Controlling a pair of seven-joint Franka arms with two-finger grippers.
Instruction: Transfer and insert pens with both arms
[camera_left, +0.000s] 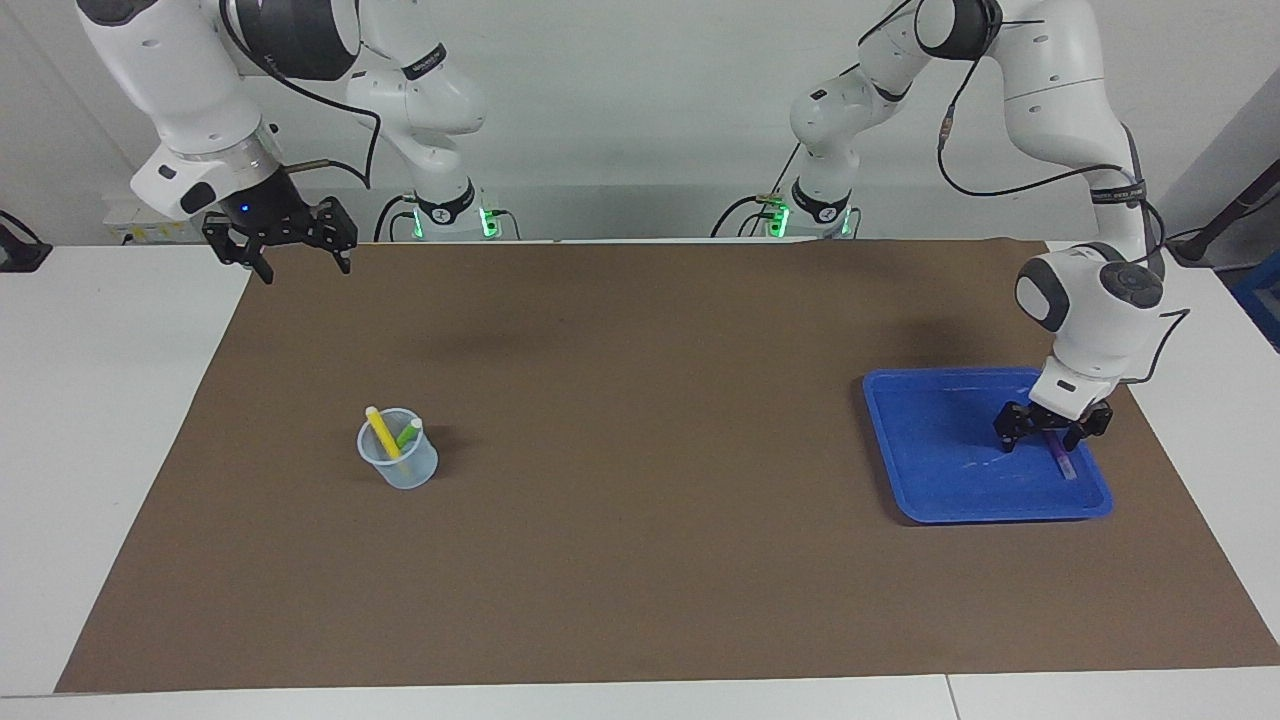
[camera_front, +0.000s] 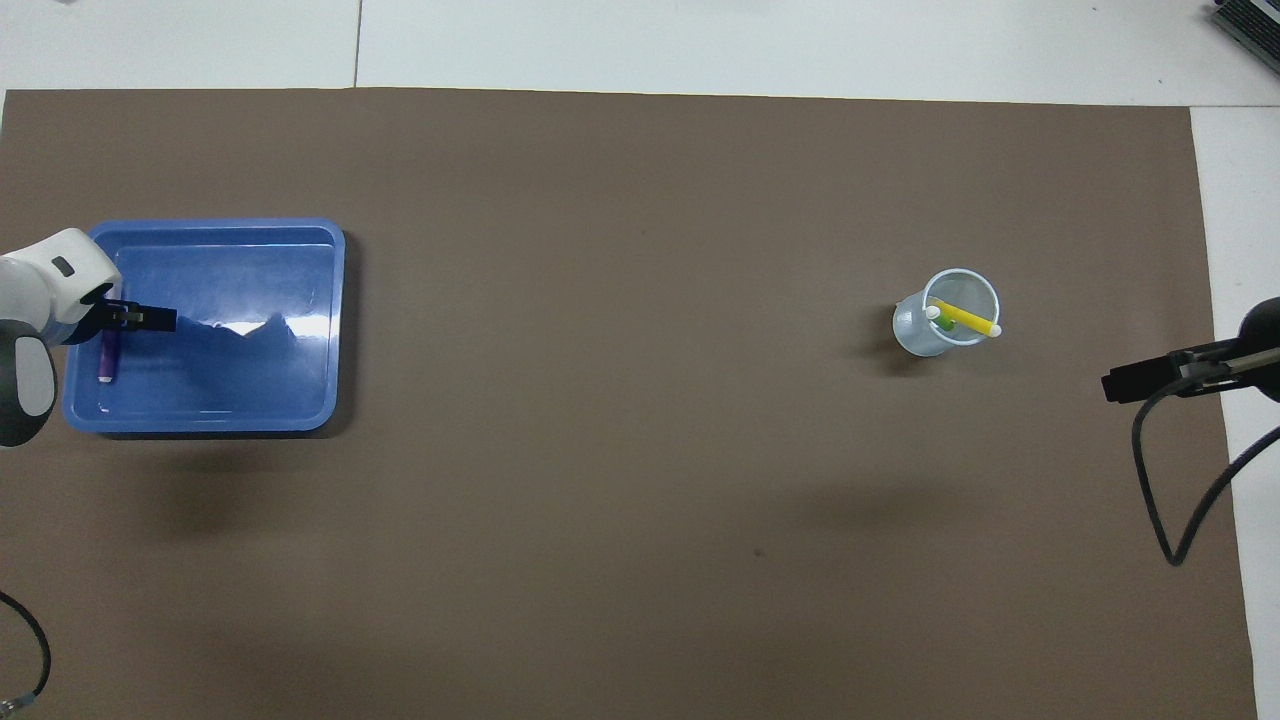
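1. Facing view: the left gripper (camera_left: 1047, 441) is lowered into the blue tray (camera_left: 930, 470) at the left arm's end of the table, its fingers spread wide astride the purple pen (camera_left: 1062, 462), which lies flat on the tray floor; no grip is visible.
2. Facing view: the right gripper (camera_left: 298, 262) hangs wide open and empty above the brown mat (camera_left: 640, 560) corner at the right arm's end; this arm waits.
3. Facing view: the clear cup (camera_left: 400, 465) holds the yellow pen (camera_left: 382, 432) and green pen (camera_left: 408, 434), both leaning.
4. Overhead view: the purple pen (camera_front: 106, 358) shows along its length beside the tray (camera_front: 300, 420) wall; the left gripper (camera_front: 140, 319) appears only in part, and the right gripper (camera_front: 1135, 385) only as a dark tip.
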